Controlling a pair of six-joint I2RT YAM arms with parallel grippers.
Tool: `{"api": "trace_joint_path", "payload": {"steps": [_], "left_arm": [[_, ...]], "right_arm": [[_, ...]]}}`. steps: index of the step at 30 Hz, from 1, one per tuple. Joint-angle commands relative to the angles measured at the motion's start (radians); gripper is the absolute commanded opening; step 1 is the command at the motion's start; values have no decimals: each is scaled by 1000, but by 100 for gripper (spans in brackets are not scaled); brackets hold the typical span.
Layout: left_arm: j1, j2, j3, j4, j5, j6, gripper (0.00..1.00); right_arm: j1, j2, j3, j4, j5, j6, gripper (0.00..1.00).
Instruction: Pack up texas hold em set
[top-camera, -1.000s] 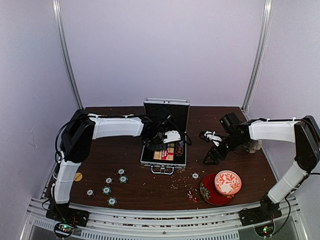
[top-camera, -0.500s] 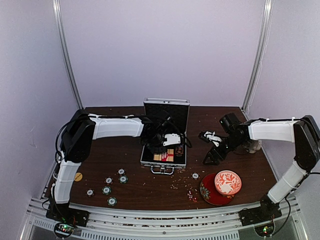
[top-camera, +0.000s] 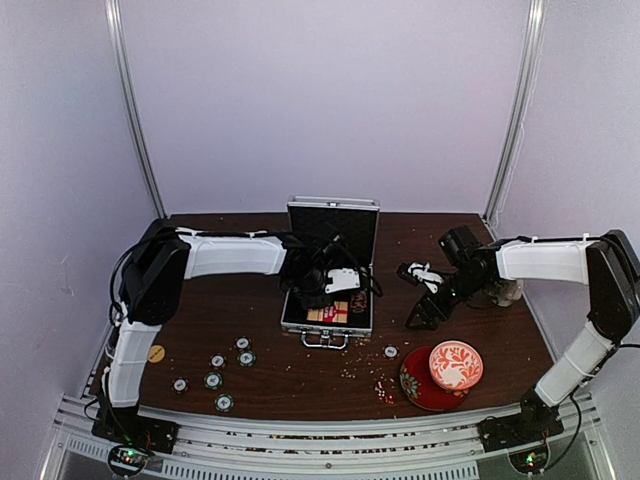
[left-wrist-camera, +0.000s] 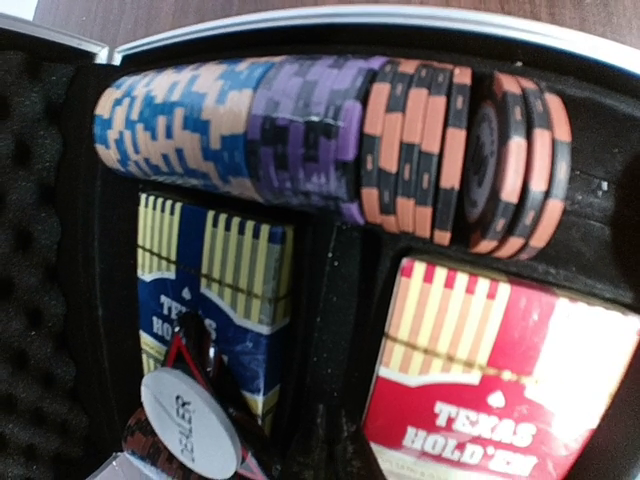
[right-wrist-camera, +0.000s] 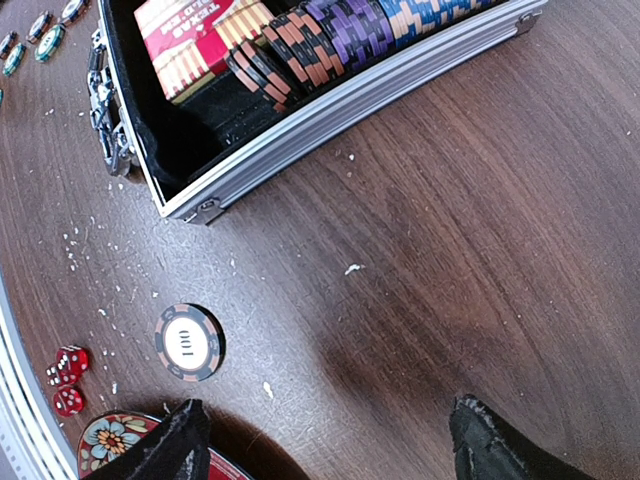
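The silver briefcase (top-camera: 329, 325) lies open mid-table with its lid upright. My left gripper (top-camera: 333, 284) hangs low inside it, shut; its fingertips show at the bottom of the left wrist view. That view shows a row of blue, purple and orange chips (left-wrist-camera: 300, 130), a blue card box (left-wrist-camera: 215, 275), a red card box (left-wrist-camera: 500, 390) and a white dealer button (left-wrist-camera: 190, 422). My right gripper (top-camera: 424, 312) stands open over bare table right of the case, nothing between its fingertips (right-wrist-camera: 175, 440). A loose "100" chip (right-wrist-camera: 188, 342) and red dice (right-wrist-camera: 68, 365) lie near it.
Several loose chips (top-camera: 213, 380) lie at the front left, with a tan disc (top-camera: 156, 353) further left. A patterned bowl (top-camera: 456, 364) sits on a red saucer (top-camera: 415, 388) at the front right. A white mug (top-camera: 510, 291) stands behind the right arm. White crumbs dot the table.
My left gripper has shifted slightly within the case. The right arm has not moved.
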Motion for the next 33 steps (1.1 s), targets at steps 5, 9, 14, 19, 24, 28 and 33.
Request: {"api": "trace_joint_path", "payload": {"steps": [5,9,14,19,24,28,33], "left_arm": [[-18,-216,11,-136,-42,-152,18],[-17,-325,-88,-237,-135,-343,41],[-1,-479,-265,-362,-194,-596,63],[153,-634,-423,-406,-200,-980,68],[421,-800,-675,-390,-83,-1220,73],[550,-891,-815,-341,-47,-1248,74],[655,-917,-927,-325,25,-1283,76]], "right_arm": [[-7,1,23,-6,-1,-7,83],[-7,4,27,-9,-4,-9,83],[-7,12,33,-11,-3,-13,83],[-7,21,40,-17,-12,-18,83],[-6,12,43,-22,-2,-27,83],[-5,-14,33,-18,9,-29,83],[-5,-34,27,-17,21,-33,84]]}}
